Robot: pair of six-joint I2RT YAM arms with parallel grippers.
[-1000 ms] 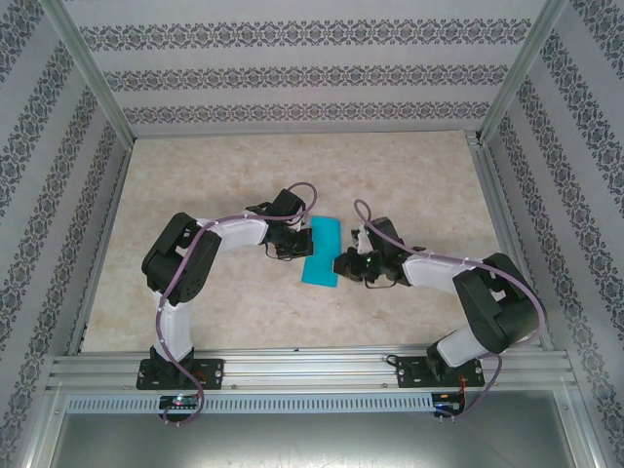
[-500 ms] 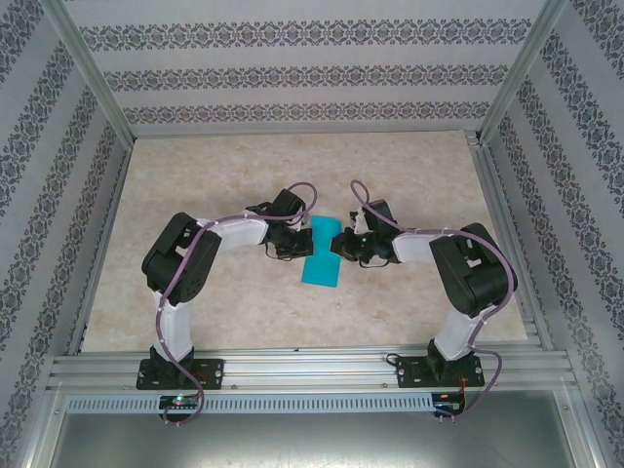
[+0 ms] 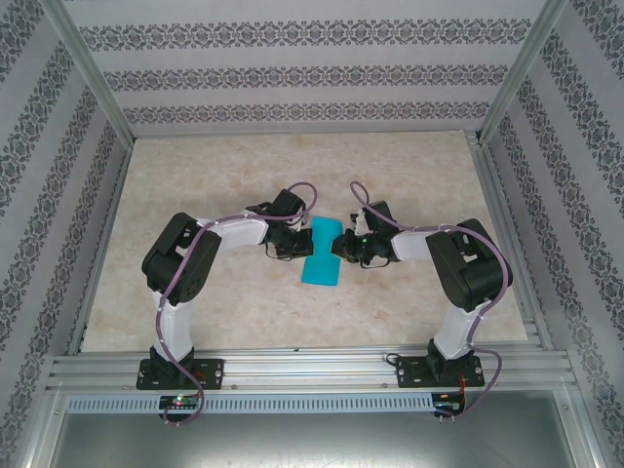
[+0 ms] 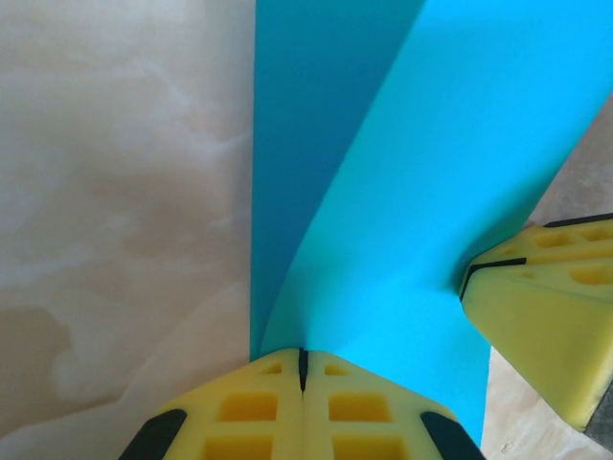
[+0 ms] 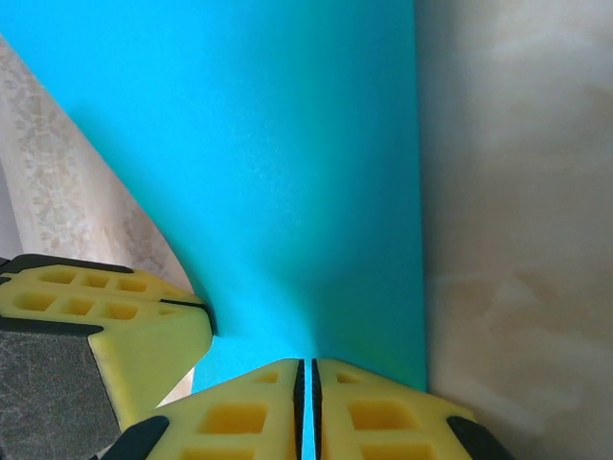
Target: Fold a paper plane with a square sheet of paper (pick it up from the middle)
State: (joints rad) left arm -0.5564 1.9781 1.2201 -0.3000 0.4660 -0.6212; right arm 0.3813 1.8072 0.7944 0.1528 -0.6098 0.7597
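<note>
Paper: square sheet of paper [image 3: 321, 253] seen as narrow teal-blue strip, long axis 12-to-6, one layer lifted along a lengthwise crease, held at centre of table [image 3: 409, 175] | left gripper [image 3: 295, 240]: pinched on its 9 o'clock edge | right gripper [image 3: 341, 244]: slightly open at its 3 o'clock edge

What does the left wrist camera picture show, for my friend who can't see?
The left end effector is shut on a folded teal-blue square sheet of paper over the beige table. The right end effector is slightly open at its right side.
</note>
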